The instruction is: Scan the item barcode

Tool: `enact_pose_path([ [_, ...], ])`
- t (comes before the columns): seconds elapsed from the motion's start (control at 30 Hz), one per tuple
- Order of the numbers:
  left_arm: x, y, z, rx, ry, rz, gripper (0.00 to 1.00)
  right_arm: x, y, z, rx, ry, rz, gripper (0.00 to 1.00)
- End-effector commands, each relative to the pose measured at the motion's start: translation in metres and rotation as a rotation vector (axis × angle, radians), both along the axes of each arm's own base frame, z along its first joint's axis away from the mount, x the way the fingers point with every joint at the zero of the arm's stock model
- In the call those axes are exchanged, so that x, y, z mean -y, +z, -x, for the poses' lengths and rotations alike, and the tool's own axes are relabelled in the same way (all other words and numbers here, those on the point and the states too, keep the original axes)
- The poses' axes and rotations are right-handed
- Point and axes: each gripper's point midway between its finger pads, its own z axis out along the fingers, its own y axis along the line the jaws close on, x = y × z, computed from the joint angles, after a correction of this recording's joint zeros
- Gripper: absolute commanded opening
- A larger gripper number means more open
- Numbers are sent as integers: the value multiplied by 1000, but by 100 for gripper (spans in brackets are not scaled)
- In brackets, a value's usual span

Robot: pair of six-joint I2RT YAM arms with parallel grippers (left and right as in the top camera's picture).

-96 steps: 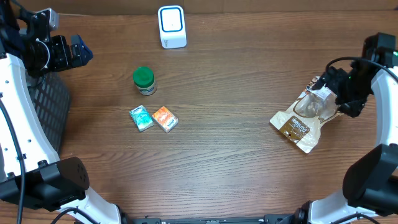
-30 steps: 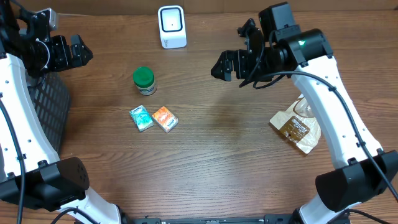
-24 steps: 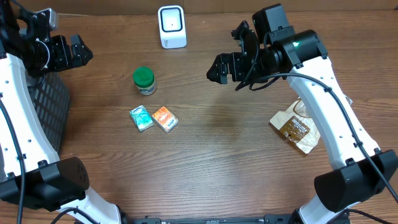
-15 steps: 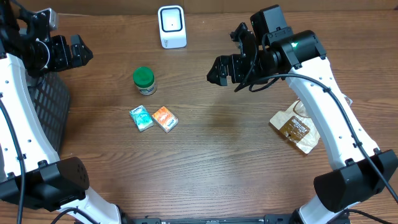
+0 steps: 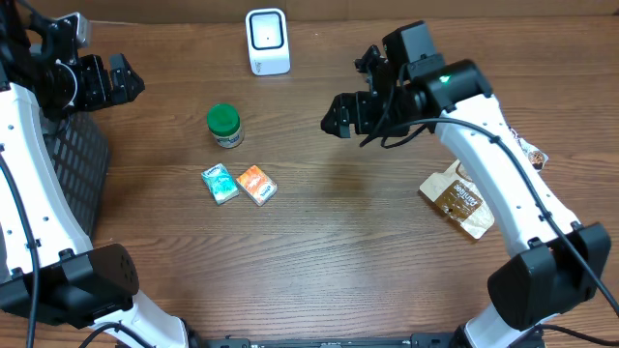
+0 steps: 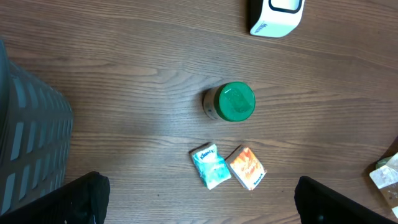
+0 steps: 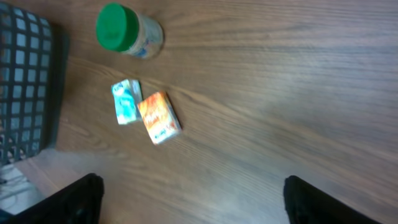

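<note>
As the right arm swings in from the table's right side toward the middle, its right gripper [image 7: 193, 190] hangs over bare wood, jaws wide and holding nothing; the brown pouch [image 5: 462, 198] it hovered at seconds ago lies behind it, unlifted; the orange packet [image 7: 159, 117], teal packet [image 7: 126, 101] and green-lidded jar [image 7: 127, 30] lie ahead, any perhaps next for the scanner [image 5: 267, 41]; the left gripper [image 6: 199, 186], unmoved, gapes empty.

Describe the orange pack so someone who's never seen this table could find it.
Start at the white scanner at the far edge and come toward the green-lidded jar. Just past the jar two small packs lie side by side; it's the orange pack, not the teal pack.
</note>
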Motion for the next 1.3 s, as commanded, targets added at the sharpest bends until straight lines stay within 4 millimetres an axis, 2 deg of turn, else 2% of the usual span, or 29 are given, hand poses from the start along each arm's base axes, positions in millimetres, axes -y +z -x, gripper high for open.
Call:
enact_pose_path([
  [0.0,0,14,3,40,-13,-22,100,-25,-13,4,4,39,-16,86],
  [0.13,0,14,3,40,-13,-22,100,-58,-34,-3,30,81,-24,82],
  [0.23,0,14,3,40,-13,-22,100,-88,-58,-5,42,133,-29,76],
  [0.3,0,14,3,40,-13,-22,99,-104,-78,-4,38,166,-23,75],
  [0.33,0,14,3,40,-13,-22,99,-116,-97,-1,26,196,-14,74],
  [0.5,0,14,3,40,-13,-22,100,-139,-134,14,7,268,28,64],
  [0.57,0,14,3,40,-13,-22,100,-143,-141,21,-3,279,49,60],
  [0.6,0,14,3,40,-13,-22,100,-146,-142,26,-11,286,51,55],
  [0.67,0,14,3,40,-13,-22,100,-152,-142,35,-21,303,54,40],
  [0.7,0,14,3,40,-13,-22,100,-156,-141,41,-29,313,53,28],
  [0.73,0,14,3,40,-13,-22,100,-160,-140,46,-39,322,48,20],
  [0.8,0,14,3,40,-13,-22,99,-170,-138,60,-73,346,18,10],
  [0.9,0,14,3,40,-13,-22,99,-179,-136,76,-115,369,-9,5],
  [1.0,0,14,3,40,-13,-22,100,-184,-138,81,-117,363,0,5],
  [1.27,0,14,3,40,-13,-22,100,-177,-178,72,-149,161,136,4],
])
